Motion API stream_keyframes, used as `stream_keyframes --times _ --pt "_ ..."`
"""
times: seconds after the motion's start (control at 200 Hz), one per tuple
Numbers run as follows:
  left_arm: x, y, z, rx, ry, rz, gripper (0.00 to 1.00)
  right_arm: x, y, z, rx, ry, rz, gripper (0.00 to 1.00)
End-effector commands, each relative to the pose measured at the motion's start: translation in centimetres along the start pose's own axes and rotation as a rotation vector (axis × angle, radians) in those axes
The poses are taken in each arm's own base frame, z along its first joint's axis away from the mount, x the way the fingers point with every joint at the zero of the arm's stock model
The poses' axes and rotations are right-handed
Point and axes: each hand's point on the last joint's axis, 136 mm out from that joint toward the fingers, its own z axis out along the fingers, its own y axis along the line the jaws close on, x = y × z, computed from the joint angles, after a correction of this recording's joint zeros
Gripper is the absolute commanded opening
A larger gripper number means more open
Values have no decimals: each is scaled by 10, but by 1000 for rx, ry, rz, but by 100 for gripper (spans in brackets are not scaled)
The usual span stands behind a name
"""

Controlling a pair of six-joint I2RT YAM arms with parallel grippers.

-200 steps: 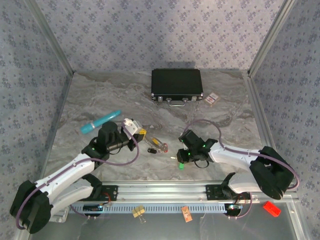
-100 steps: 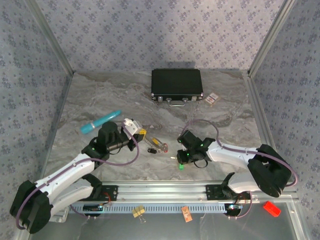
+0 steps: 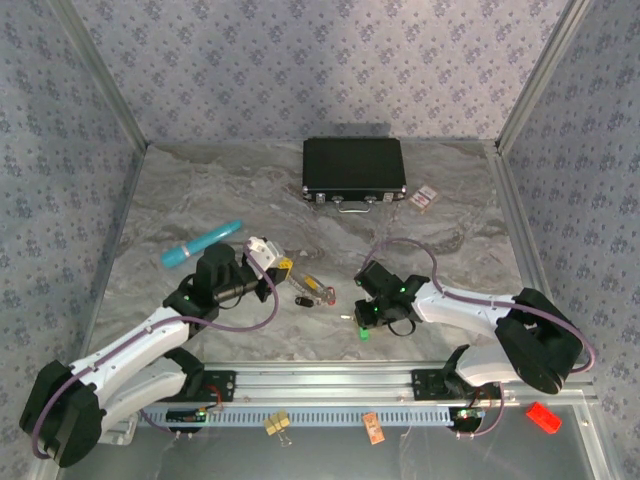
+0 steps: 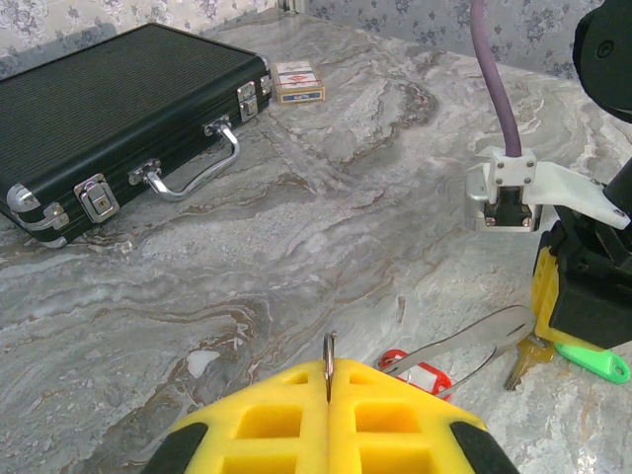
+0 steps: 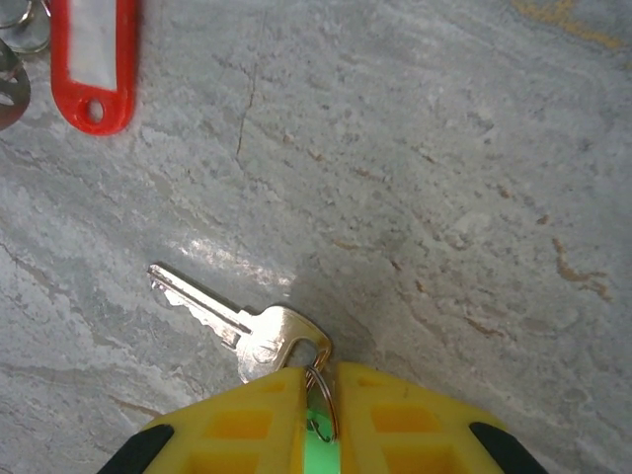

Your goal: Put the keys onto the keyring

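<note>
My left gripper (image 4: 329, 371) is shut on the keyring (image 4: 329, 348), a thin grey metal hoop seen edge-on between the yellow fingers; in the top view this gripper (image 3: 283, 266) sits left of centre. Just beyond it on the table lie a red-tagged key (image 4: 417, 369) and a flat silver clasp (image 4: 464, 341). My right gripper (image 5: 318, 375) is shut on a green tag (image 5: 318, 444) and its small ring, and a silver key (image 5: 242, 326) juts out onto the marble. From above, the right gripper (image 3: 362, 316) is low at the table, with the green tag (image 3: 362, 331) beneath it. Other keys (image 3: 313, 290) lie between both grippers.
A black case (image 3: 354, 168) stands at the back centre with a small card pack (image 3: 425, 197) to its right. A teal tube (image 3: 201, 243) lies at the left. On the front rail sit a yellow binder clip (image 3: 277, 424), an orange tag (image 3: 373, 428) and a red piece (image 3: 543, 416).
The right gripper's jaws have narrowed onto the green tag and its wrist has shifted slightly. The left arm and the keyring have not moved.
</note>
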Motion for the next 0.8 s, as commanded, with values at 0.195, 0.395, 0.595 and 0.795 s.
stream_keyframes --times 0.195,0.395,0.595,0.795 --pt "-18 -5 -3 19 -46 35 0 -4 3 -3 15 -2 -25 11" --pt "-17 -5 -3 19 -43 35 0 -5 4 -4 15 -3 -30 4" --pt "-18 -5 -3 21 -44 37 0 -7 4 -14 41 -25 -55 0" --pt "-21 -5 -5 20 -44 41 0 -31 12 -47 86 -167 -179 0"
